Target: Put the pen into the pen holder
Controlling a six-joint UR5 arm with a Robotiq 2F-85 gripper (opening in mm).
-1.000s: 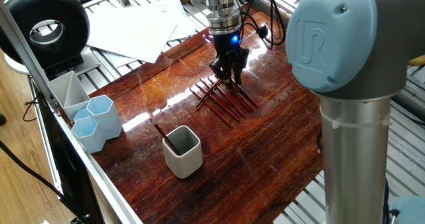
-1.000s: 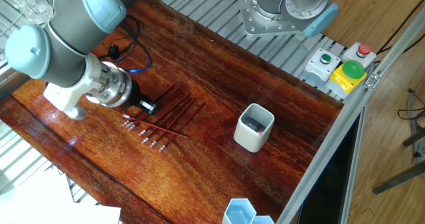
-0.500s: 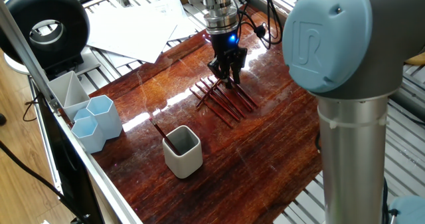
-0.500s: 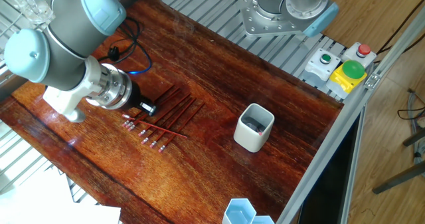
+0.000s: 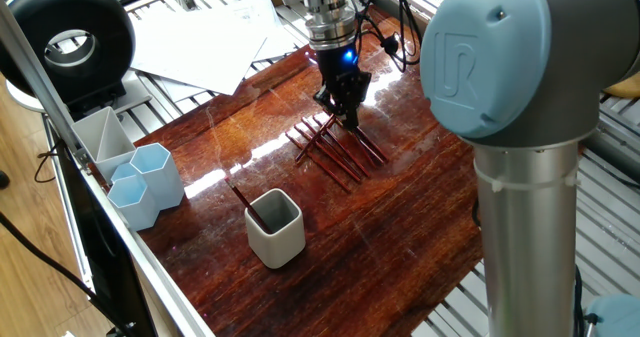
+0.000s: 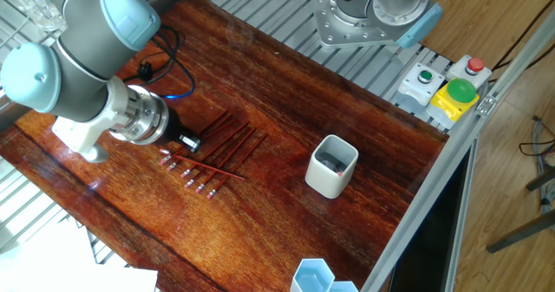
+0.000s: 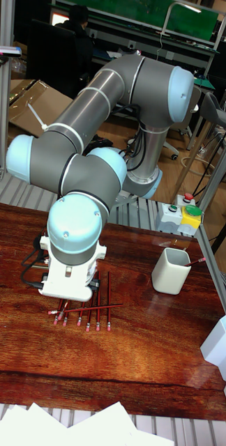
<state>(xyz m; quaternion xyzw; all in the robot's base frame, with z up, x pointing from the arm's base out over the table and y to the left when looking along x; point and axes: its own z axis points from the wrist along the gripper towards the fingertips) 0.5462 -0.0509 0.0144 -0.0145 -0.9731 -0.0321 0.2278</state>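
A robot arm (image 7: 92, 132) leans over a shiny brown wooden table (image 5: 400, 237). Its gripper (image 5: 343, 112) points down at a row of thin red pens (image 5: 335, 147). The pens lie flat, side by side, and one more pen (image 6: 208, 170) lies across them. The dark fingers (image 5: 352, 95) are down at the far end of the row, right on the pens, and they look close together. I cannot tell if they are pinching a pen, because the tips are too small and dark to see. From the other side the gripper (image 6: 192, 141) sits at the upper left end of the pens (image 6: 227, 145). In the tall view the arm hides the gripper, and only the pens (image 7: 85, 306) show under it.

The pen holder (image 5: 275, 225) is a white square cup. It stands upright, well apart from the pens, nearer the table edge. One red pen (image 5: 240, 197) already leans out of it. The other side shows the pen holder (image 6: 332, 165) too, and so does the tall view (image 7: 170, 270).

Two light blue cups (image 5: 145, 182) stand near the table corner, beside a grey tray (image 5: 100, 137). White papers (image 5: 210, 42) lie past the far end of the table.
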